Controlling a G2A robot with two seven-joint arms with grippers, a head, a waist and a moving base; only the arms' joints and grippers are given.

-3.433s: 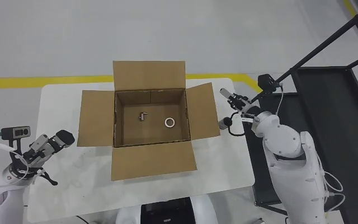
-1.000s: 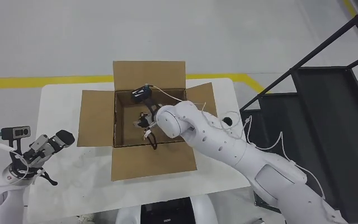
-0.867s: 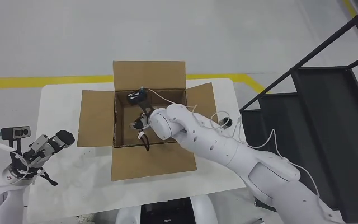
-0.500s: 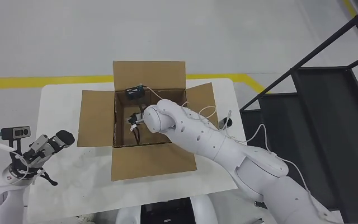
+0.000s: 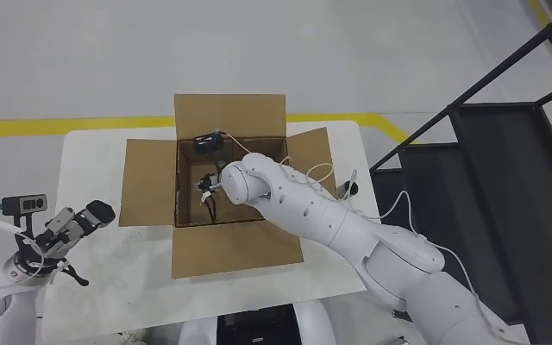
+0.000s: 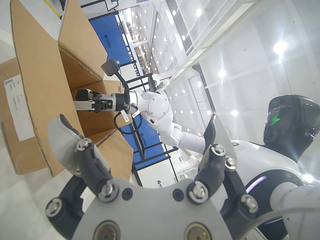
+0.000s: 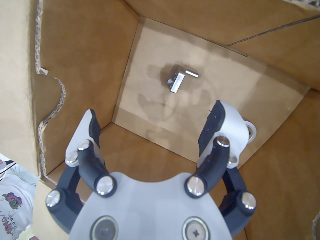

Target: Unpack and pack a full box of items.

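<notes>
At the left edge of the white counter (image 5: 86, 155) the left tool (image 5: 82, 220) rests low and clear of the cardboard box (image 5: 151, 181). It appears to be parked there so that it does not crowd the opening while the other arm works. In its own wrist view the left tool (image 6: 137, 136) has its two fingers spread wide with nothing between them, and its camera looks along the outside of the box (image 6: 37, 81). The box stands in the middle of the counter with all four flaps folded outward, which leaves the mouth fully open for a reach from above. The right arm crosses over the right flap and bends down into the box, so the right tool (image 5: 207, 185) hangs inside, toward the left wall. From the right wrist view the right tool (image 7: 155, 121) is opened wide and holds nothing. It hovers above the floor of the box (image 7: 82, 38) and points at a small L-shaped metal part (image 7: 178, 78) lying flat near the middle. That spread looks chosen to straddle the part for a pickup, so unpacking seems nearly done. A white ring (image 7: 251, 132) also lies on the box floor, half hidden behind one finger and well apart from the metal part.
</notes>
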